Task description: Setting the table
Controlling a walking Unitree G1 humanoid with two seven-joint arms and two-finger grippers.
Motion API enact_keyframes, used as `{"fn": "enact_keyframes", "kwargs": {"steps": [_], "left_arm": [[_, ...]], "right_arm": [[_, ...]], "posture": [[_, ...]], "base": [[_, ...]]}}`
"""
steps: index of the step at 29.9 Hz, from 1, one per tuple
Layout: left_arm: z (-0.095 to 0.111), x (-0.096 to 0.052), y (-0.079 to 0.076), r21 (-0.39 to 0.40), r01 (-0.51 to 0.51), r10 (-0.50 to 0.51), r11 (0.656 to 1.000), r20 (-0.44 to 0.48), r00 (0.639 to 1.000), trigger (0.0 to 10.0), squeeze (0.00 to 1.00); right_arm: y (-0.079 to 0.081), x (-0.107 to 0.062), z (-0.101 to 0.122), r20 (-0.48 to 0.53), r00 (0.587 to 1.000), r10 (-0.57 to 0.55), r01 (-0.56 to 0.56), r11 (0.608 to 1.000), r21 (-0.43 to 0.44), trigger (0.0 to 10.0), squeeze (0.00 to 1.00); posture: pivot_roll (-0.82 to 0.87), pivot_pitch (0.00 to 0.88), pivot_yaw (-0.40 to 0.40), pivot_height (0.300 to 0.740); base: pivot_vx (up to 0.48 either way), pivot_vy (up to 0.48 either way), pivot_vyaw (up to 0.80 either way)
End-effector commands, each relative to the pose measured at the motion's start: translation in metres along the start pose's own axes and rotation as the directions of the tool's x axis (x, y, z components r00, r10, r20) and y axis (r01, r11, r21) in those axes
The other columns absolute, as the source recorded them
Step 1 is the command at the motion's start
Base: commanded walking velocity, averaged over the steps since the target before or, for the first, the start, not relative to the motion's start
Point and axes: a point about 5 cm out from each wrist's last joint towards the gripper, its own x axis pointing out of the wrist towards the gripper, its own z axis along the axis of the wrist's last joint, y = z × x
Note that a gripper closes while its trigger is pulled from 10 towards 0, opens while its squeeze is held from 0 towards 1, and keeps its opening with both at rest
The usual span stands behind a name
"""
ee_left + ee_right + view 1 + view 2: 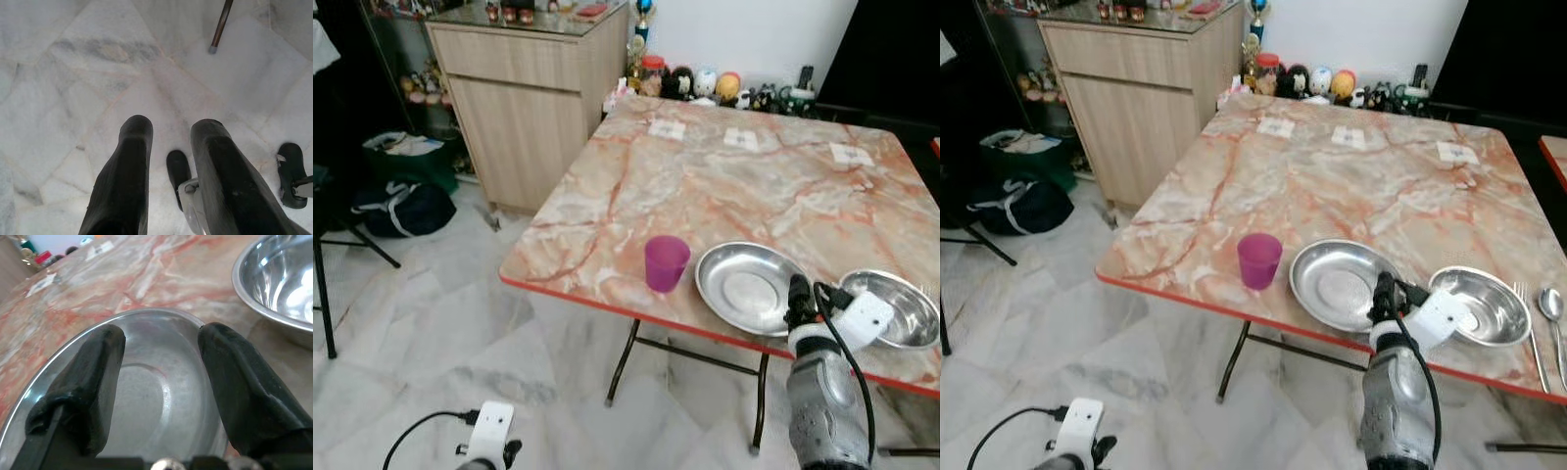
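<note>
Right wrist view: right gripper (161,352) fingers spread, over the steel plate (142,396) at the table (1332,196) near edge. Steel bowl (1481,305) just beside it toward the near right corner, purple cup (1259,260) on its left. Left gripper (171,142) idle over the floor, fingers apart.

Looks like somebody's home dining area: folding marble-pattern table (734,186) on a white marble tile floor (431,323), wooden cabinet (533,98) beside it, little figurines (705,83) along the wall, bags (401,191) dumped nearby.
</note>
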Motion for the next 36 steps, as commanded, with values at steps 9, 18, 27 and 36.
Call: {"fn": "enact_keyframes", "kwargs": {"steps": [9, 18, 27, 36], "left_arm": [[-0.003, -0.001, 0.001, 0.028, 0.007, -0.007, 1.0, -0.015, 1.0, 10.0, 0.0], [-0.003, -0.001, -0.002, 0.042, 0.019, -0.019, 0.999, -0.014, 1.0, 10.0, 0.0], [-0.004, -0.001, -0.003, 0.046, 0.019, -0.018, 0.999, -0.016, 1.0, 10.0, 0.0], [-0.003, 0.0, -0.003, 0.052, 0.021, -0.021, 0.998, -0.012, 1.0, 10.0, 0.0]], "right_arm": [[-0.001, 0.005, -0.001, 0.001, 1.0, -0.026, 0.026, 0.999, 0.031, 10.0, 0.0], [-0.009, -0.002, -0.003, 0.001, 0.999, -0.055, 0.055, 0.998, 0.039, 10.0, 0.0], [-0.021, -0.002, -0.004, -0.021, 0.997, -0.078, 0.078, 0.997, 0.019, 10.0, 0.0], [-0.014, 0.005, -0.007, -0.066, 0.997, -0.038, 0.039, 0.999, 0.007, 10.0, 0.0]], "posture": [[0.03, 0.002, -0.042, 0.74], [0.03, 0.013, -0.041, 0.74], [0.03, 0.017, -0.044, 0.74], [0.04, 0.014, -0.043, 0.74]], "base": [[0.0, 0.0, 0.0], [0.0, 0.0, 0.0], [0.0, 0.0, 0.0], [0.0, 0.0, 0.0]]}}
